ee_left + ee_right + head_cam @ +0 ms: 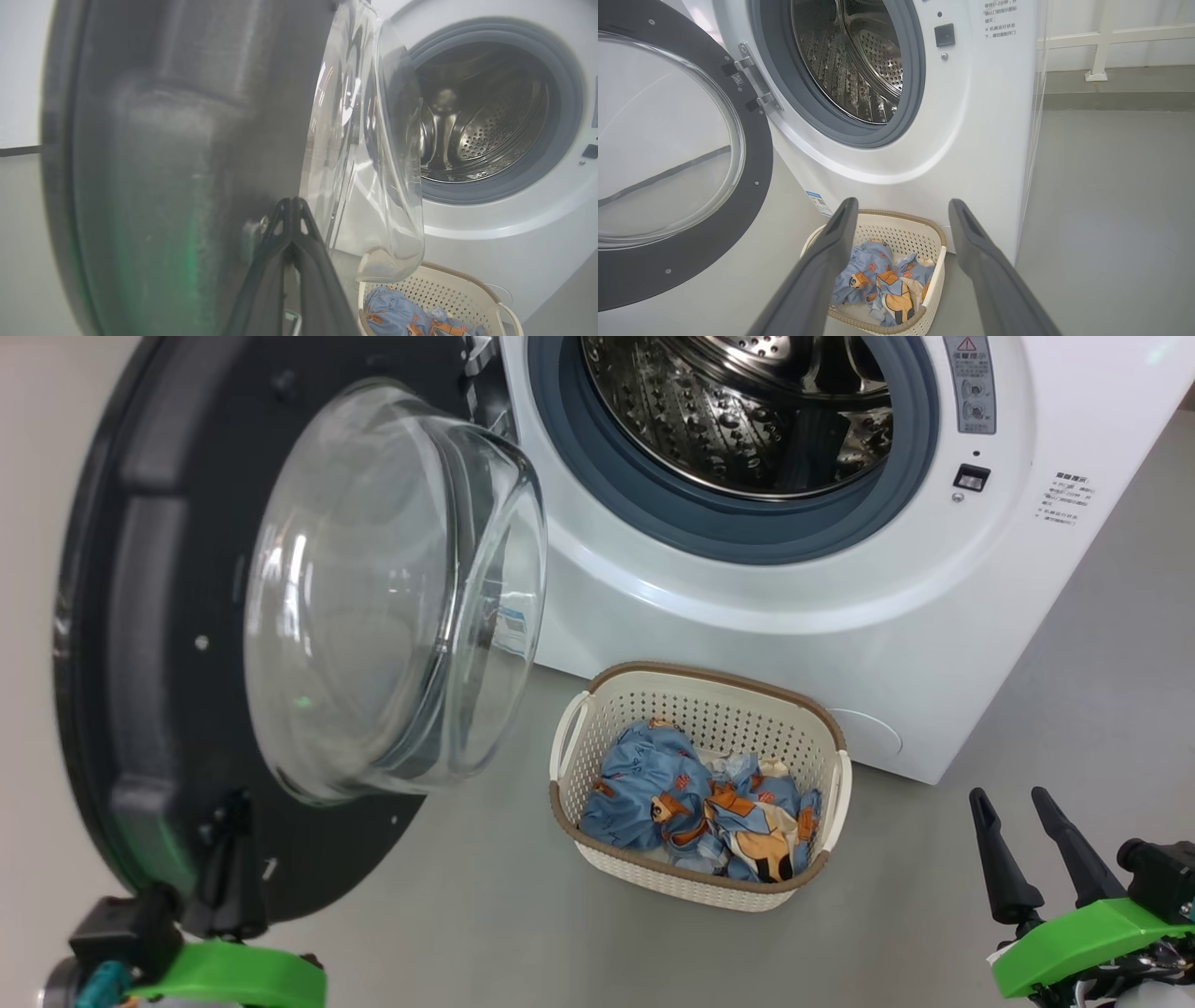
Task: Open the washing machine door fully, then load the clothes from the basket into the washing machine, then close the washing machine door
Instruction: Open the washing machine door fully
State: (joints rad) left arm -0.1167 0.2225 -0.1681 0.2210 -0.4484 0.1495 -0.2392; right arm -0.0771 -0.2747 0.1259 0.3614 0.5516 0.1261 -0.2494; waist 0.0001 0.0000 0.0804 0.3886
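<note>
The basket (709, 677) sits on the grey floor (467, 915) just in front of the washing machine (803, 616), below its open steel drum (738, 411). The washing machine door (373, 607) stands wide open at the left, its clear bowl bulging toward the basket, where the clothes (691, 803) lie crumpled, blue with orange-brown bears. At the near left the left pincer (224, 868), fingers pressed together and holding nothing, sets its tips against the door's lower black rim. At the near right the right pincer (1008, 798) hovers spread wide and empty.
</note>
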